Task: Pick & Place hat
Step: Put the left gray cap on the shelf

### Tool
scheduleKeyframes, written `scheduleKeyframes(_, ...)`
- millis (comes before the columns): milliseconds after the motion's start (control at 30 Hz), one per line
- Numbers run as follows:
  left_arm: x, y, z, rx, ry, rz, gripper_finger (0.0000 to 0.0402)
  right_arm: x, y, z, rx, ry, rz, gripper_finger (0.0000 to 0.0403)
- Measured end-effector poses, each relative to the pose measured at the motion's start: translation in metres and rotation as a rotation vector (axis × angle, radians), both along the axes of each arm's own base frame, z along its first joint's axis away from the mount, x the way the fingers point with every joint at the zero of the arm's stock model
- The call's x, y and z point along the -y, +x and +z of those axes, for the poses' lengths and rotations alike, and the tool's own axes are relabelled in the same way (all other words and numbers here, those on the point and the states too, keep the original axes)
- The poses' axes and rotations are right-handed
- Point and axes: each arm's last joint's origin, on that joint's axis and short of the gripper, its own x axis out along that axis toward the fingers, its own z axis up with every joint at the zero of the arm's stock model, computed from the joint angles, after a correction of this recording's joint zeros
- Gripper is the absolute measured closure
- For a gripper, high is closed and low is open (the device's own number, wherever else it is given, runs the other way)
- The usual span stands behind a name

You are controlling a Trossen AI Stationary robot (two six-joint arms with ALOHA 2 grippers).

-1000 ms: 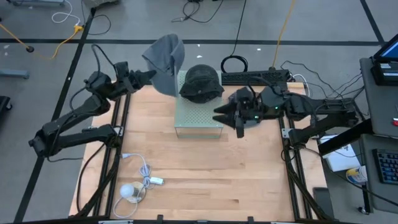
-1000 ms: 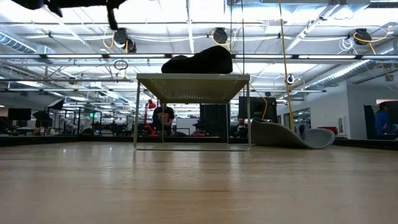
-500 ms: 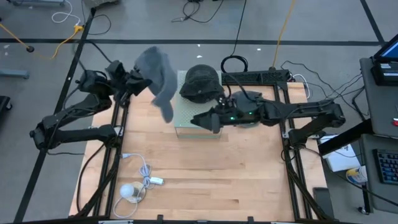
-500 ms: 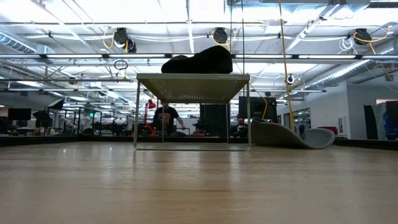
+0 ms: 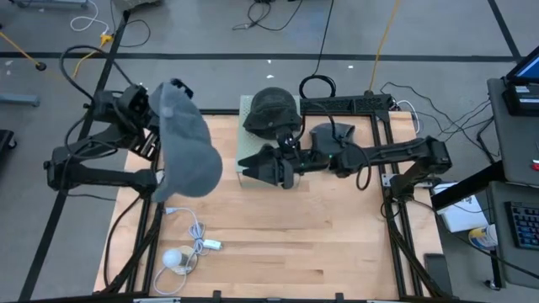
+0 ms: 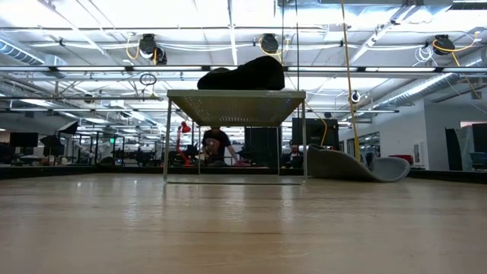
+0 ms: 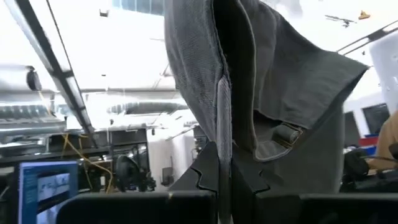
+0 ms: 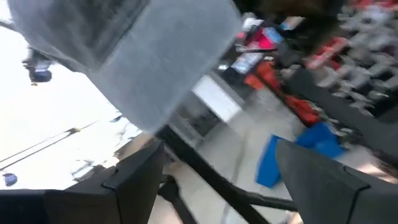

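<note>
A grey hat (image 5: pixel 187 145) is held high over the table's left edge by my left gripper (image 7: pixel 224 186), which is shut on it. In the left wrist view the hat (image 7: pixel 261 81) rises above the fingers, and its strap buckle (image 7: pixel 286 134) shows inside. A dark hat (image 5: pixel 272 111) rests by its underside on a white perforated stand (image 6: pixel 236 97) at the table's far middle. My right gripper (image 5: pixel 257 168) reaches over the stand's near side toward the grey hat. Its fingers are open and hold nothing (image 8: pixel 217 180). My left gripper pinches a folded edge of the grey hat (image 7: pixel 222 134) between its two shut fingers. The fingers point slantwise upward. The hat is lifted clear of the table; it stands up from the fingers and drapes to one side. In the high view the hat itself hides the hold.
A white cable with a round white piece (image 5: pixel 181 257) lies near the table's near left corner. A black power strip and coiled cables (image 5: pixel 345 103) lie along the far edge. Bare wood (image 5: pixel 278 244) fills the table's near half.
My left gripper has risen and drawn back toward the table's left edge, rolling as it went. The grey hat has swung from beside the stand to high over the left edge. My right gripper has reached toward the table's left, across the stand's near side.
</note>
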Motion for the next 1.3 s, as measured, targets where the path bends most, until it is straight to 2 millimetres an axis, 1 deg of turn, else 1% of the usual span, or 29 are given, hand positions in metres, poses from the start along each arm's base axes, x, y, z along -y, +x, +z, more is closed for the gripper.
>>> scheduleKeyframes(200, 0.001, 0.033, 0.006, -0.006, 0.035, -0.034, 0.0393, -0.002, 0.004, 0.005, 0.163, 0.055, 0.080, 0.0104)
scheduleKeyframes(300, 0.002, 0.050, 0.006, -0.016, 0.052, -0.056, 0.0393, -0.002, 0.002, 0.009, 0.212, 0.060, 0.101, 0.0105)
scheduleKeyframes(400, 0.001, 0.065, 0.003, -0.032, 0.060, -0.069, 0.0393, -0.004, -0.001, 0.013, 0.257, 0.057, 0.163, 0.0108)
scheduleKeyframes(600, -0.004, 0.081, -0.003, -0.053, 0.060, -0.062, 0.0393, -0.005, -0.005, 0.018, 0.311, 0.095, 0.246, 0.0110)
scheduleKeyframes(767, -0.004, 0.086, -0.006, -0.075, 0.071, -0.083, 0.0393, -0.008, -0.006, 0.018, 0.289, 0.152, 0.288, 0.0112)
scheduleKeyframes(833, -0.005, 0.086, -0.007, -0.088, 0.074, -0.094, 0.0393, -0.009, -0.006, 0.019, 0.282, 0.172, 0.310, 0.0119)
scheduleKeyframes(933, -0.005, 0.086, -0.008, -0.096, 0.093, -0.118, 0.0393, -0.013, -0.007, 0.019, 0.274, 0.182, 0.336, 0.0142)
scheduleKeyframes(1033, -0.005, 0.086, -0.008, -0.099, 0.099, -0.127, 0.0393, -0.018, -0.007, 0.019, 0.273, 0.183, 0.348, 0.0180)
scheduleKeyframes(1167, -0.004, 0.086, -0.009, -0.116, 0.097, -0.150, 0.0393, -0.022, -0.008, 0.019, 0.273, 0.179, 0.366, 0.0248)
scheduleKeyframes(1300, -0.005, 0.087, -0.011, -0.149, 0.080, -0.165, 0.0393, -0.026, -0.009, 0.019, 0.283, 0.135, 0.398, 0.0321)
